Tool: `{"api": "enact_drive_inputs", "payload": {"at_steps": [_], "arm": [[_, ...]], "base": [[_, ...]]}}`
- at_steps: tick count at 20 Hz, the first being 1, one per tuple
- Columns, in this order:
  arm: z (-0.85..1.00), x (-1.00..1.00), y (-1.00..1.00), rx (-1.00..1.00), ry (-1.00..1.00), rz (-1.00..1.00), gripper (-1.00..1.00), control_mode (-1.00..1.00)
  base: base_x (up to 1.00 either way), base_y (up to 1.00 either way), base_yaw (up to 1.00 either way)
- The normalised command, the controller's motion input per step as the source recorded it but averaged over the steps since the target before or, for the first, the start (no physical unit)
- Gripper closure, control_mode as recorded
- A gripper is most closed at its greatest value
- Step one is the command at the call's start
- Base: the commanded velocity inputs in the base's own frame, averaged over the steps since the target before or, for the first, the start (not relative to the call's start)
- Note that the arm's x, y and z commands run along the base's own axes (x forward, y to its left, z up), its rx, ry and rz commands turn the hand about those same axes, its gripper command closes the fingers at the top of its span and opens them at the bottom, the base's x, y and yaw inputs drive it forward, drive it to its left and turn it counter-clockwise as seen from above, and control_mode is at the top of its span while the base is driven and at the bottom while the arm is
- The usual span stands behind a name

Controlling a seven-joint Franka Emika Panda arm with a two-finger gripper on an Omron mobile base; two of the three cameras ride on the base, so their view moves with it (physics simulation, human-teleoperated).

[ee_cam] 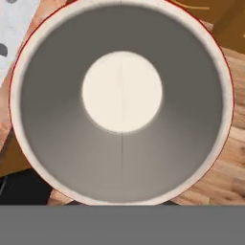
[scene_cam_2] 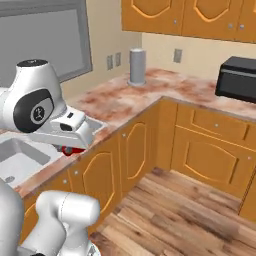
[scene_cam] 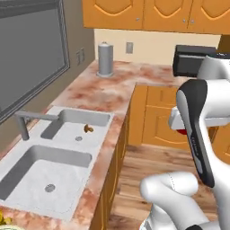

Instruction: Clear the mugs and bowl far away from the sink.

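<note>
Gripper [scene_cam_2: 70, 148] was clamped on the red mug [ee_cam: 122, 100], carried off the counter edge above the wood floor [scene_cam_2: 165, 210]. Hand camera looked straight down into its pale inside. Sink [scene_cam: 54, 157] lay to the left, a small brown object [scene_cam: 88, 129] in its far basin. Grey canister [scene_cam: 105, 59] and black appliance [scene_cam_2: 237, 78] stood on the far counter [scene_cam: 103, 90].

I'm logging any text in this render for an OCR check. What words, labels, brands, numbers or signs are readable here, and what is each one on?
No readable text in these views.
Round emblem on the arm's dark joint cover: a mark is there, too small and blurred to read.
Faint mark along the arm's dark link: too blurred to read.
Red mug, black microwave, grey canister, cabinets: no lettering shows.
</note>
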Motion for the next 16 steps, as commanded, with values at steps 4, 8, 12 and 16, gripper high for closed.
{"api": "enact_drive_inputs", "payload": {"at_steps": [4, 8, 12, 16], "arm": [[0.0, 0.0, 0.0, 0.0, 0.0, 0.0, 1.0, 1.0], [0.0, 0.0, 0.0, 0.0, 0.0, 0.0, 1.0, 1.0], [0.0, 0.0, 0.0, 0.0, 0.0, 0.0, 1.0, 1.0], [0.0, 0.0, 0.0, 0.0, 0.0, 0.0, 1.0, 1.0]], "base": [[0.0, 0.0, -1.0], [0.0, 0.0, -1.0], [0.0, 0.0, -1.0], [0.0, 0.0, -1.0]]}}
